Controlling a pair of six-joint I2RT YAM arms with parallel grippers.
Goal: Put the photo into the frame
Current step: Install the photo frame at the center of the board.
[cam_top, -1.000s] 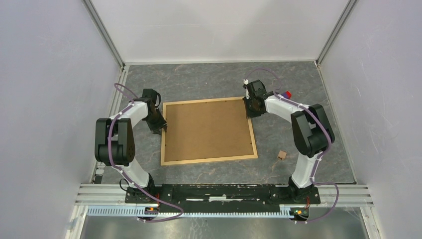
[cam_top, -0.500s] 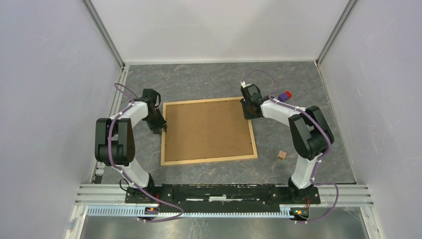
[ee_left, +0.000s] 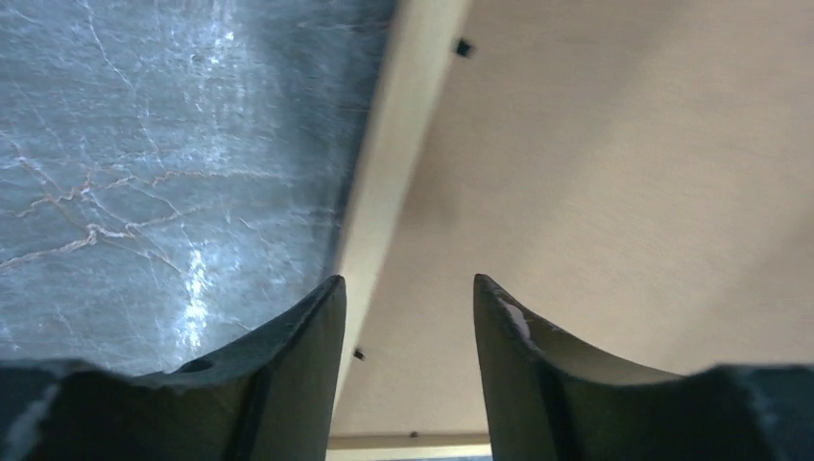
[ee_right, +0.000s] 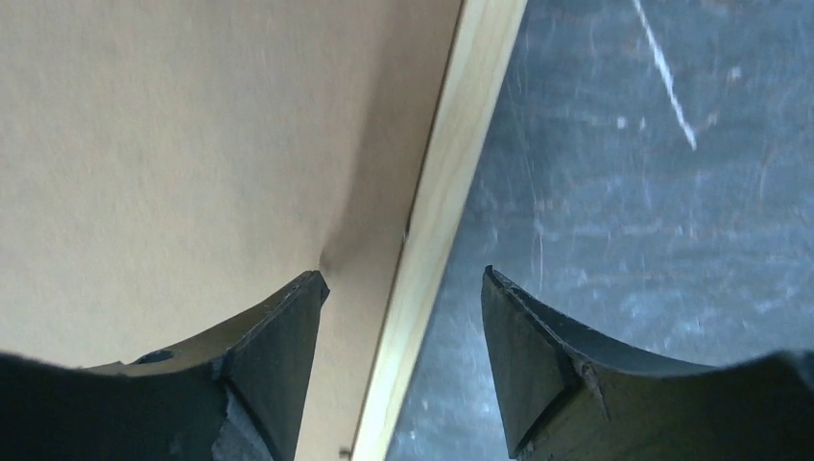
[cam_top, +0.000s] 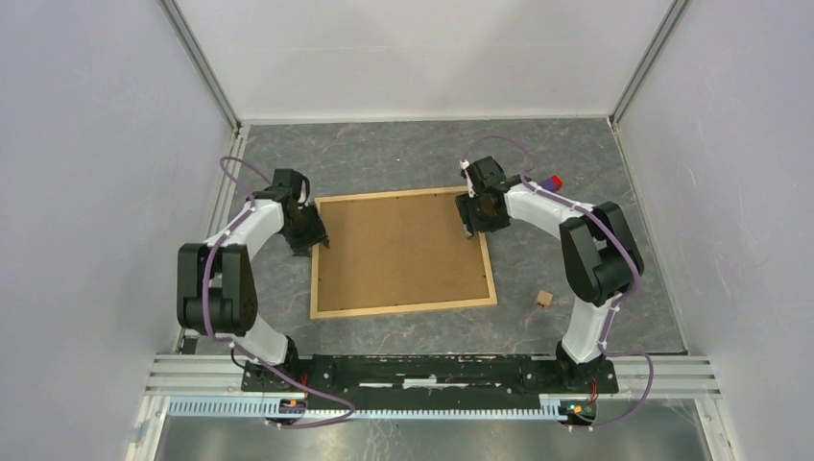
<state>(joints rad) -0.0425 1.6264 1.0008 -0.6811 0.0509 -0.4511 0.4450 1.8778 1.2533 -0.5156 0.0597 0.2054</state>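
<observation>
Your rectangular light-wood picture frame (cam_top: 398, 252) lies brown fibreboard back up on the grey marbled table (cam_top: 384, 158), which shows beyond all four edges. Your left gripper (ee_left: 403, 283) straddles the left strip and your right gripper (ee_right: 403, 274) the right strip, both parted and holding nothing.

Soft, even light falls from overhead in the top view. The grey marbled desk (cam_top: 403, 154) carries only faint, short shadows under the white and black arms (cam_top: 254, 221), and the pale walls (cam_top: 86, 192) read slightly lilac. That view is sharp throughout.

Both wrist views are softer. In the left one a white streak of glare lies on the desk, and the brown fibreboard back of the light wooden frame (ee_left: 595, 192) looks washed out. The dark fingers (ee_left: 288, 365) of the left end effector (ee_left: 408, 288) are underexposed and blurred. In the right wrist view a dim shadow spreads on the board beside the right end effector (ee_right: 403, 279).
</observation>
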